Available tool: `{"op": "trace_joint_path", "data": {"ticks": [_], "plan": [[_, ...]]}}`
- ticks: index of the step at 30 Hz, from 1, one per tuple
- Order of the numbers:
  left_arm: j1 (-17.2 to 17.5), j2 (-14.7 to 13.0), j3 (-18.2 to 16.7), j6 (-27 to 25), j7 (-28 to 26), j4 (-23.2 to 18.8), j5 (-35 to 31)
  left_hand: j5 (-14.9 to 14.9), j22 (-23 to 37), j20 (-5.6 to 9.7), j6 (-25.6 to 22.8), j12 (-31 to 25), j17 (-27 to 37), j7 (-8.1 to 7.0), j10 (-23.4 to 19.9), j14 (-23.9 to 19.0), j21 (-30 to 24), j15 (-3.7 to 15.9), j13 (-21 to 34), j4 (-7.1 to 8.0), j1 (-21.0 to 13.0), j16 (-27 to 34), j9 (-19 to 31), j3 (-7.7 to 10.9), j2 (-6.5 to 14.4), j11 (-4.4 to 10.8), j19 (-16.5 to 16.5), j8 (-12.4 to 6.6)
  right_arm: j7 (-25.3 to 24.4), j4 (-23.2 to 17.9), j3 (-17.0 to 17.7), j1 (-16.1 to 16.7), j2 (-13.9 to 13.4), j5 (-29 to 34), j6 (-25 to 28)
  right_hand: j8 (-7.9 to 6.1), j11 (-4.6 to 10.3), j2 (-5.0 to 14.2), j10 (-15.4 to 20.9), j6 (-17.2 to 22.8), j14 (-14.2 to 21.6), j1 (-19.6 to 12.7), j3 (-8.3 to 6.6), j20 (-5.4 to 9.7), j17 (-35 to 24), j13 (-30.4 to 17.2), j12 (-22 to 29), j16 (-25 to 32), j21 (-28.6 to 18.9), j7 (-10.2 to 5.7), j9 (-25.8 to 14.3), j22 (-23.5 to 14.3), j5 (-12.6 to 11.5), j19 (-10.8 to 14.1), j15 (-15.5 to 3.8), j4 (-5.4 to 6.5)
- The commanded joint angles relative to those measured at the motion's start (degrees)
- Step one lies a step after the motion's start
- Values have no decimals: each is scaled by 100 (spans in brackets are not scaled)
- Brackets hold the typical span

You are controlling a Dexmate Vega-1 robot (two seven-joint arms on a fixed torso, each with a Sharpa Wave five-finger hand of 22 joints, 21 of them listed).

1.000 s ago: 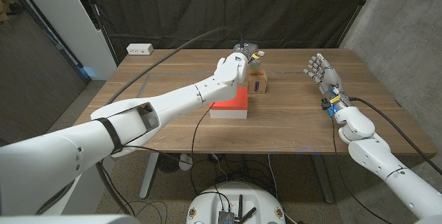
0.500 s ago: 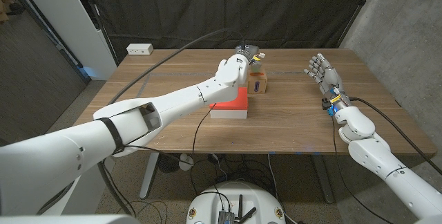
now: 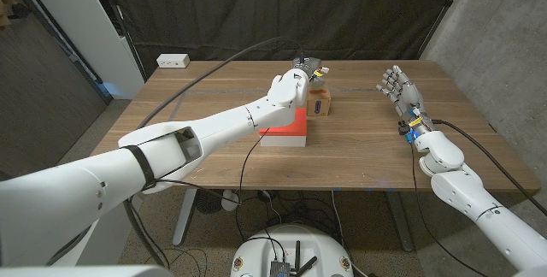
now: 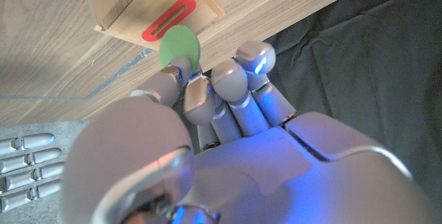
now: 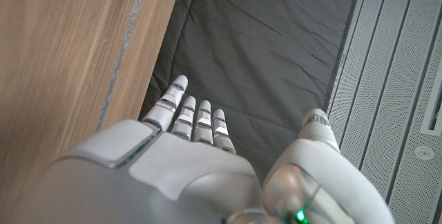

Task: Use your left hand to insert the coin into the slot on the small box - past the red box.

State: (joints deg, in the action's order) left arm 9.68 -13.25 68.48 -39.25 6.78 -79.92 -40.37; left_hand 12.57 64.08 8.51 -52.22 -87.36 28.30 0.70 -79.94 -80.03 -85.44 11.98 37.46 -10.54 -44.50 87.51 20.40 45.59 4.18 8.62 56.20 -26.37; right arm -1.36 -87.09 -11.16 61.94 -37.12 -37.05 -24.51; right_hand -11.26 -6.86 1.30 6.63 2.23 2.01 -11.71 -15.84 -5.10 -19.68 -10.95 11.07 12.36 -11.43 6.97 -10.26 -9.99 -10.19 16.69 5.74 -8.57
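Coin (image 4: 179,46), a green disc, sits pinched in the left hand (image 3: 295,83), just beside the red-rimmed slot (image 4: 170,19) on the small box (image 3: 320,103). The left arm stretches over the red box (image 3: 285,128), hiding part of it. The right hand (image 3: 399,86) stands off to the side, fingers straight and apart, holding nothing. From the head view the coin is too small to make out.

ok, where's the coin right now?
In the left wrist view the green coin is pinched in the left hand, just short of the red-rimmed slot on the small wooden box, beyond the red box.
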Motion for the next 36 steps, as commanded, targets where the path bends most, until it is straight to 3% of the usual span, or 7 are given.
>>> {"op": "trace_joint_path", "data": {"ticks": [1, 20, 36], "plan": [[-1, 65, 11, 53, -111, 148, 108, 32, 7, 355, -626, -4, 16, 248, 20, 17, -44, -8, 33, 12, -74, -5, 40, 20, -8, 28, -41, -17, 30, 48, -14, -17, 13, -8, -28, 10, -43, 1, 36, 27, 26, -59, 0, -30, -2, -17, 36, 43, 5, 174, -33, -13, 11, 41, 45, 22], [-32, 213, 75, 128, -356, 452, 209, 31, -19, 357, -628, 16, 10, 242, 23, 25, -46, -9, 14, 5, -78, -28, 56, 26, -15, 26, -52, 6, 98, 184, -28, -103, 53, -53, -66, 11, -44, 1, 33, 24, 32, -60, 1, -28, 1, -17, 35, 46, 1, 170, -33, -13, 10, 53, 44, 22], [-11, 200, 82, 100, -370, 451, 331, 34, -20, 356, -637, 21, 21, 236, 8, 6, -53, -8, 8, 11, -69, -13, 69, 37, -20, 28, -47, 22, 88, 179, -34, -102, 52, -50, -66, 12, -43, 1, 36, 24, 29, -58, 3, -38, 3, -18, 35, 45, 2, 167, -33, -13, 11, 51, 45, 23]]}}
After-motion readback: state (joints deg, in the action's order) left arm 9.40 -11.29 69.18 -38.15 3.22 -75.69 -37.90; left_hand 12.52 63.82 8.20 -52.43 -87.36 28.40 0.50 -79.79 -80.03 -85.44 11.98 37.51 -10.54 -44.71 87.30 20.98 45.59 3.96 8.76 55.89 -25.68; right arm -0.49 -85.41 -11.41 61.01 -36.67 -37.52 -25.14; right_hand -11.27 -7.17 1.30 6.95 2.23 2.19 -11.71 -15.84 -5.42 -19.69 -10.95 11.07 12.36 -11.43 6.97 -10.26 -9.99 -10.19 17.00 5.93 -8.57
